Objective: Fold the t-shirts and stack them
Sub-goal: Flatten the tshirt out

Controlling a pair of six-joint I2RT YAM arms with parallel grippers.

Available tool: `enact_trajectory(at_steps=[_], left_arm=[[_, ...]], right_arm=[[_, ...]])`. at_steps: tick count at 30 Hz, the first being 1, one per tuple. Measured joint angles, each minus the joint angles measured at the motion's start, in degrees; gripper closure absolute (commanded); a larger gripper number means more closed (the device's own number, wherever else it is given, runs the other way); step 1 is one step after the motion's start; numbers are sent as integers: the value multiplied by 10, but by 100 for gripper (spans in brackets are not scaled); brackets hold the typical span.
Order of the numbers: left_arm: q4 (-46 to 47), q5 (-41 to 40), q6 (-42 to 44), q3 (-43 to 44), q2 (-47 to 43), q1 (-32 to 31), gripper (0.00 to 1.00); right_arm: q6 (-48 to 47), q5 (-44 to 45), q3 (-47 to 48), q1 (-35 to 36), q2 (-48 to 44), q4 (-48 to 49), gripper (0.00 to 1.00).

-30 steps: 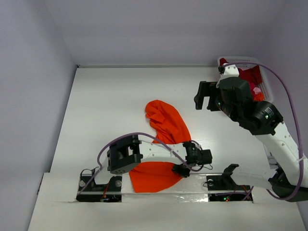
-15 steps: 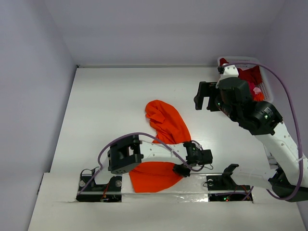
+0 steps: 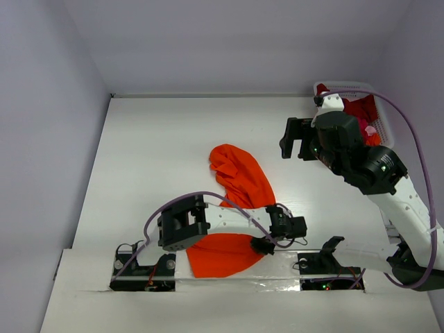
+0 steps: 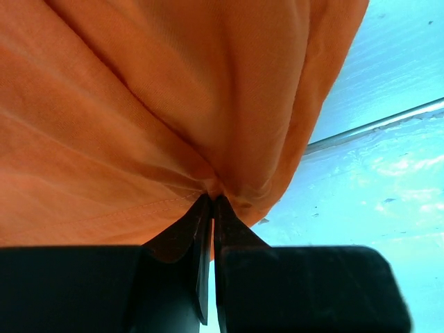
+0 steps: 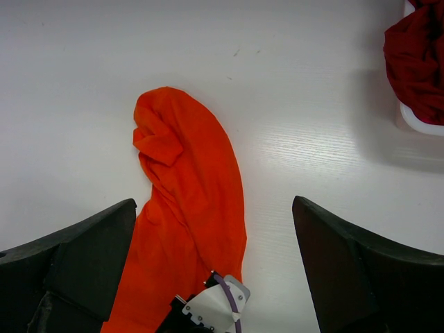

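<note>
We're pinching the orange t-shirt (image 4: 139, 104) w/ the L gripper (image 4: 210, 200): jaws clenched tight on a gathered bit of hem, cloth puckering into folds right at the tips. In the top view that grip is sitting at the shirt's 4 o'clock edge, close to the table's (image 3: 152, 152) near rim, prob. because that's the nearest border we can reach for pulling the bundle flat. The shirt is lying crumpled in a long strip, running from table centre toward 6 o'clock, w/ the narrow rounded end at 12 and the wider part tucked under the L arm.

We're holding the R gripper (image 3: 297, 139) up in the air at approx 2 o'clock of the shirt, jaws spread wide, nothing btw them. It's looking down over the cloth, likely waiting for a second edge. The dark red t-shirt (image 3: 362, 107) is sitting bunched in the white basket (image 3: 347, 87) at the table's 2 o'clock corner. We're judging that folding hasn't begun yet; spreading comes first.
</note>
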Motion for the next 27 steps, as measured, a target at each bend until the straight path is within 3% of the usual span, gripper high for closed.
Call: enact_trajectory(at_steps=[8,15,19,27], left_arm=[[-23,-14,-7,12,0,0,100],[-78,-56,-35,75,-14,1,100],[-96,-66,-61,72,-67,9,100],[-105,-105,-165,13,-279,85,100]], right_arm=[[0,0,0,0,0,0,0],[0,0,-3,0,1,5,0],[1,-4,-2,-2,7,7,0],[8,-36,38,-53,54,13,0]])
